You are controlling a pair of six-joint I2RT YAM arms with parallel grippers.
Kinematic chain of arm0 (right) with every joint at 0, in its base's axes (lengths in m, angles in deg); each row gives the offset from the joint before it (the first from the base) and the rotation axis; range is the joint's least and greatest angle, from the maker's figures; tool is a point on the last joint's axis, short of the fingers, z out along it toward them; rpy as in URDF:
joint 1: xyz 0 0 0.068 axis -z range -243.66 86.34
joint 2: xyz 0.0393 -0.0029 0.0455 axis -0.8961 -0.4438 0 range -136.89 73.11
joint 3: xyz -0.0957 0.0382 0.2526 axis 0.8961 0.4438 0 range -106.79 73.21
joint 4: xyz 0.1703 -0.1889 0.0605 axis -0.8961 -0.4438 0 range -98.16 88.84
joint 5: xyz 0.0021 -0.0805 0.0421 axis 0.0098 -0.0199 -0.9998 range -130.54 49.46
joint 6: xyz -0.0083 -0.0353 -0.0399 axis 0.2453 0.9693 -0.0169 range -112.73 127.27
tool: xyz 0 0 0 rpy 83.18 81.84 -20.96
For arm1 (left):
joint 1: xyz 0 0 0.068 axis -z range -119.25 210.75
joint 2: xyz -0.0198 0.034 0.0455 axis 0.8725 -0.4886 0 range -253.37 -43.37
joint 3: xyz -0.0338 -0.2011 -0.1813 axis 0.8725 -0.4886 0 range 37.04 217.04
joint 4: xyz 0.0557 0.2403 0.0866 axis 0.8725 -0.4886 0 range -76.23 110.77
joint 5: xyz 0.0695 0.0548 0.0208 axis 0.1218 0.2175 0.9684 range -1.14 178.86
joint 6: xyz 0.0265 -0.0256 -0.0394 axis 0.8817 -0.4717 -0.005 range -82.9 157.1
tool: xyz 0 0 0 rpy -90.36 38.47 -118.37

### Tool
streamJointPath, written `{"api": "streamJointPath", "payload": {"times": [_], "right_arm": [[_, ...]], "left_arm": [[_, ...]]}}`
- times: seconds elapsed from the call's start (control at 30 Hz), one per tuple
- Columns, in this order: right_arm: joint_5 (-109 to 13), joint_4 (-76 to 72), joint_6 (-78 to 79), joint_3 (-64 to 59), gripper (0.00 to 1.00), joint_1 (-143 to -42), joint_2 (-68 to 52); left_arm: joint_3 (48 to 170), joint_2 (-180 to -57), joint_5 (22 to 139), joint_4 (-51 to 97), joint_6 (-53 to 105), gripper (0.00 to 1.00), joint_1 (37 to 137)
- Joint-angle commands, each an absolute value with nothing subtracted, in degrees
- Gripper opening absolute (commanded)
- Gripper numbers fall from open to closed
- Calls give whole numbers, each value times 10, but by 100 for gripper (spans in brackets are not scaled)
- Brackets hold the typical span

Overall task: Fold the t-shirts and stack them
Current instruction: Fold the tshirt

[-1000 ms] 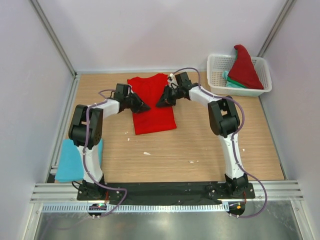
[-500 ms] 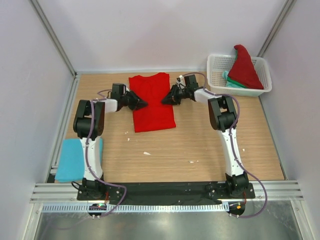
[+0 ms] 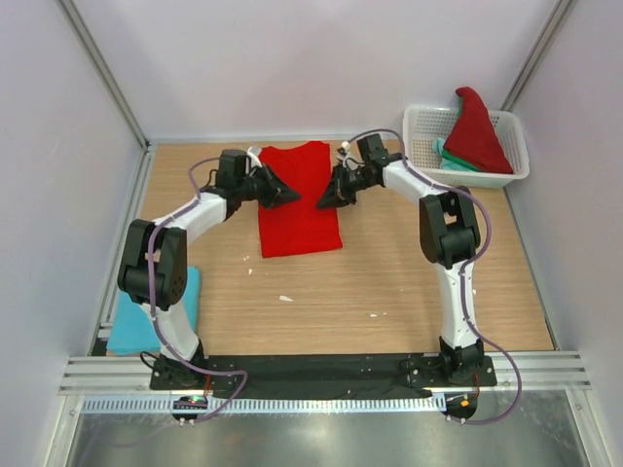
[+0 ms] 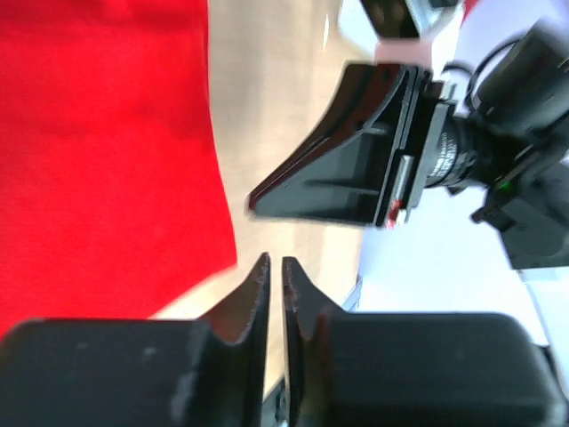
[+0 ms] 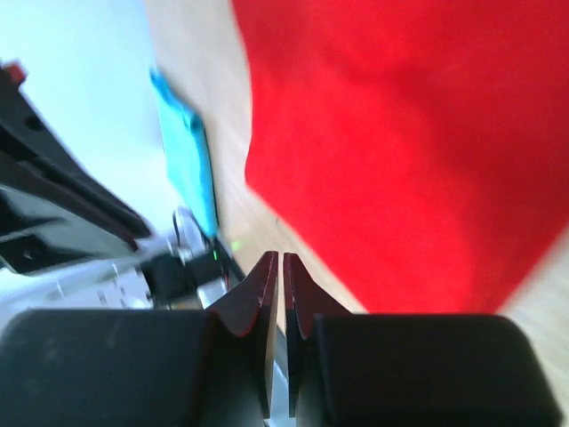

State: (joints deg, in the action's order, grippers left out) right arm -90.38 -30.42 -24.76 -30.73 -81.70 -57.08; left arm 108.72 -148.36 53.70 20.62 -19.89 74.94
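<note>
A bright red t-shirt lies flat on the wooden table, folded into a narrow upright rectangle. My left gripper hovers over its left edge and is shut and empty. My right gripper hovers over its right edge, also shut and empty. In the left wrist view the red cloth fills the left side, my left gripper is below it, and the right gripper's fingers show opposite. In the right wrist view the red shirt lies beyond my right gripper. A folded light blue t-shirt lies at the near left.
A white lattice basket stands at the back right, holding a red t-shirt over a teal-green one. The light blue shirt also shows in the right wrist view. Small white scraps lie on the wood.
Both arms have risen and their grippers have moved slightly to the right over the red shirt's edges. The red shirt lies as it did half a second ago.
</note>
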Motion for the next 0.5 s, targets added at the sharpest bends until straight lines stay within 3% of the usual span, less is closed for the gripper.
{"api": "streamJointPath", "payload": {"times": [0.0,0.47], "right_arm": [[-951,-367,-175,-281,11,-864,-564],[-1005,-206,-209,-94,8,-866,-570]], "left_arm": [[1033,-1494,523,188,-212,7,763],[881,-1522,536,239,-194,0,760]]}}
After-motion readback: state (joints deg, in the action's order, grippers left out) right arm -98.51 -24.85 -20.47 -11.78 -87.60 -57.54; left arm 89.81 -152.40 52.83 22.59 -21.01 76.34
